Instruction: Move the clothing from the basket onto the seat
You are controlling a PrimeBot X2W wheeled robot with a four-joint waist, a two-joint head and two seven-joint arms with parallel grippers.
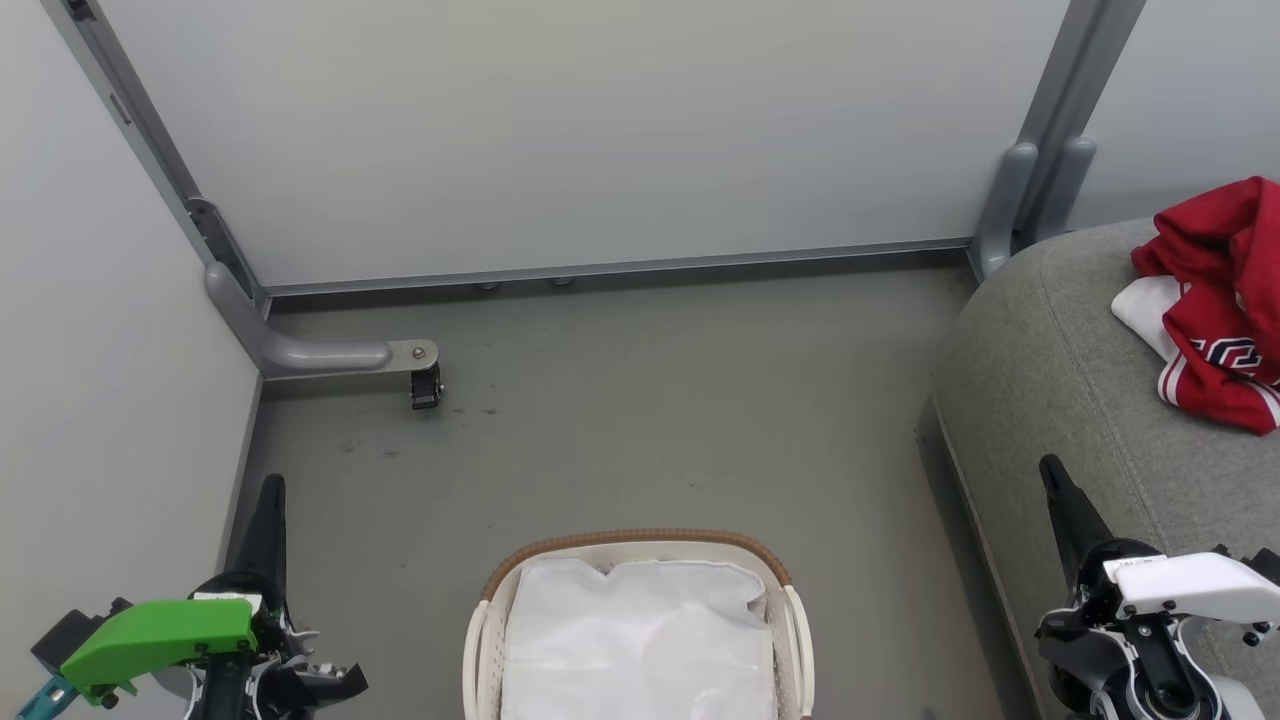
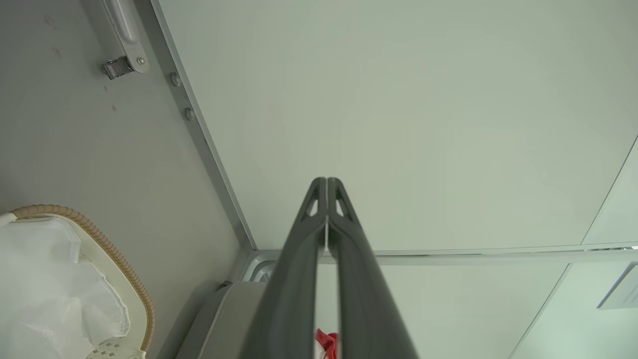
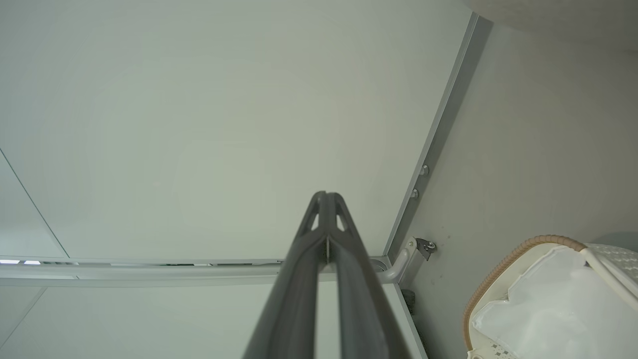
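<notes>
Okay: bright red sports jersey (image 1: 1215, 300) on large grey fabric sofa cushion (image 1: 1050, 380)

It lies crumpled, well apart from the small oval white plastic basket (image 1: 640, 540) between my arms. My left gripper (image 1: 272, 484) and right gripper (image 1: 1048, 464): fingers pressed together, holding nothing.

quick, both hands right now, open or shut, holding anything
Left hand: closed, holding nothing.
Right hand: closed, holding nothing.

Matt woven-fabric seat (image 1: 1050, 400), red cloth clothing (image 1: 1220, 300), white plastic basket (image 1: 478, 650) with a rim (image 1: 640, 537) perhaps of wicker.
</notes>
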